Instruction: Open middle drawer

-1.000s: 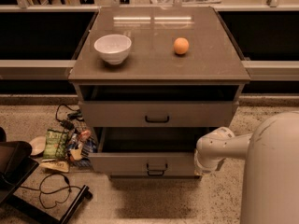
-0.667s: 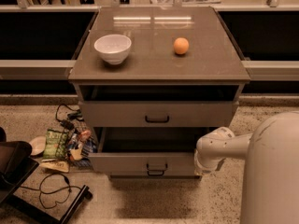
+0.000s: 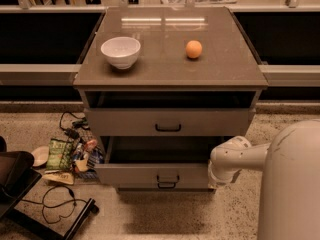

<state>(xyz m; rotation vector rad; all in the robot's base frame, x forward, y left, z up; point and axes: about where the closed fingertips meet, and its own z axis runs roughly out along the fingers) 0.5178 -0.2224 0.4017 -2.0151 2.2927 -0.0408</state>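
The grey cabinet (image 3: pixel 170 69) has three drawers stacked below its top. The middle drawer (image 3: pixel 150 174) stands pulled out towards me, its small black bar handle (image 3: pixel 167 178) facing front and its inside in shadow. The top drawer (image 3: pixel 167 121) above it sits slightly out too. The bottom drawer (image 3: pixel 167 185) is hidden beneath. My white arm (image 3: pixel 232 156) reaches in from the right. My gripper (image 3: pixel 214 179) is at the right end of the middle drawer's front, mostly hidden by the arm.
A white bowl (image 3: pixel 120 51) and an orange (image 3: pixel 194 49) rest on the cabinet top. Snack bags, a plate and cables (image 3: pixel 65 156) litter the floor to the left, beside a black stand (image 3: pixel 20 184). My white body (image 3: pixel 292 184) fills the lower right.
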